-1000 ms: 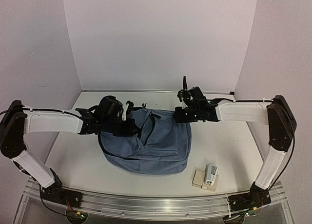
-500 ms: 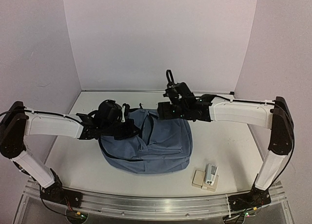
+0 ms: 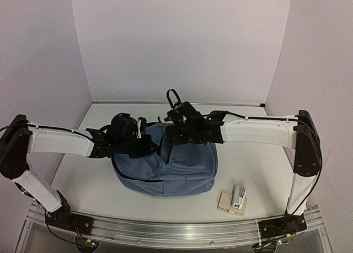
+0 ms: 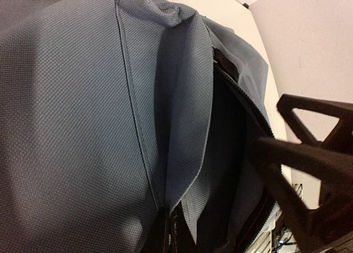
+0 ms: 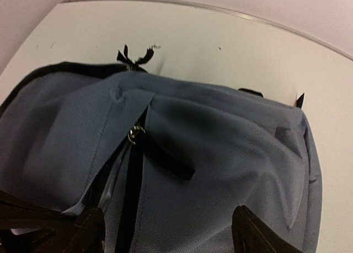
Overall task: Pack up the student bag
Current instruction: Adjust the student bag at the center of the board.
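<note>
Two jaws spread, I centre right gripper (image 5: 165, 231) over zipper pull (image 5: 162, 158) (left gripper (image 3: 146, 145) pinches student bag (image 3: 182, 167) taut).

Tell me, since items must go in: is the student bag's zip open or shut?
Open: in the left wrist view the student bag has its zip parted around a dark gap. How far, cannot tell.

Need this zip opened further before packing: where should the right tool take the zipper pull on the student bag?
The black fabric tab trailing from the metal ring, not the ring. It lies flat on the student bag, slanting away from the zipper, so bring the right tool down from above, fingers straddling its narrow width.
</note>
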